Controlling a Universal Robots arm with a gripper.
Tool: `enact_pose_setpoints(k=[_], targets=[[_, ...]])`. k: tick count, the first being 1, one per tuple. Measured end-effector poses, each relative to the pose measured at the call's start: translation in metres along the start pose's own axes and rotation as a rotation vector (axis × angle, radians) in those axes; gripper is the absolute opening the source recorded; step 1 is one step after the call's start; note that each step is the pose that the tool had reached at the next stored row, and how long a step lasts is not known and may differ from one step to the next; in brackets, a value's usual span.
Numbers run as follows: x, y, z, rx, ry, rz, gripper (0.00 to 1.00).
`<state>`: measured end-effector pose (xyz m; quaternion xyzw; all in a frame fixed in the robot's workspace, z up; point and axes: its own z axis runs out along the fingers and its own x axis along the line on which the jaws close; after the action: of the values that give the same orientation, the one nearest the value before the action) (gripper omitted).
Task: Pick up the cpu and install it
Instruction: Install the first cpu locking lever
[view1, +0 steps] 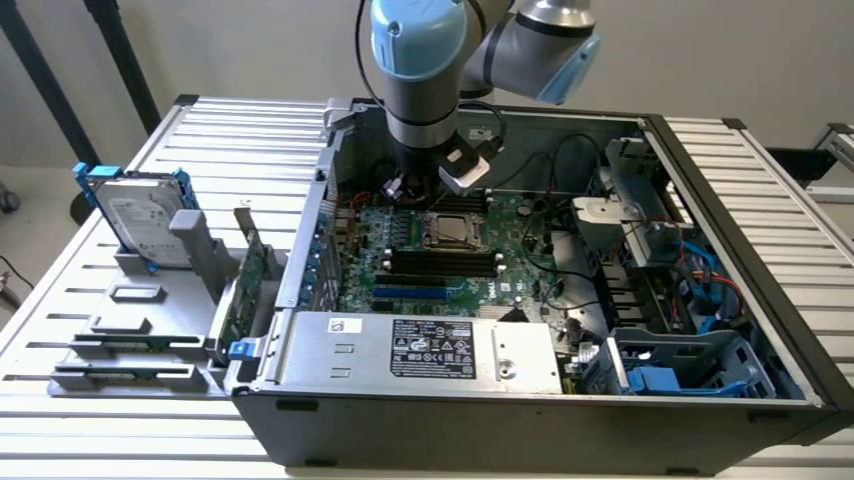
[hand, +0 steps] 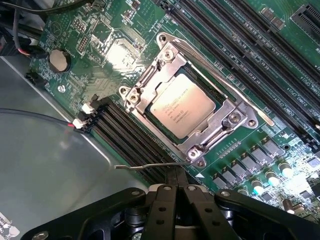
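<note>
On the motherboard inside the computer case, the cpu lies in its socket frame while the gripper, pressed together and empty, hovers just beside its far edge, where a low pass could snag the thin lever and skew the chip.
</note>
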<state>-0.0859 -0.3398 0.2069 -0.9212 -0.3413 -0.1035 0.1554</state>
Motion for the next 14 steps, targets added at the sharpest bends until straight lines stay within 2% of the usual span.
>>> enact_pose_setpoints(k=[8, 14], targets=[[0.0007, -0.001, 0.0018, 0.0007, -0.0066, -0.025, 0.11], [0.0001, -0.0004, 0.0036, 0.0016, -0.0076, -0.031, 0.11]])
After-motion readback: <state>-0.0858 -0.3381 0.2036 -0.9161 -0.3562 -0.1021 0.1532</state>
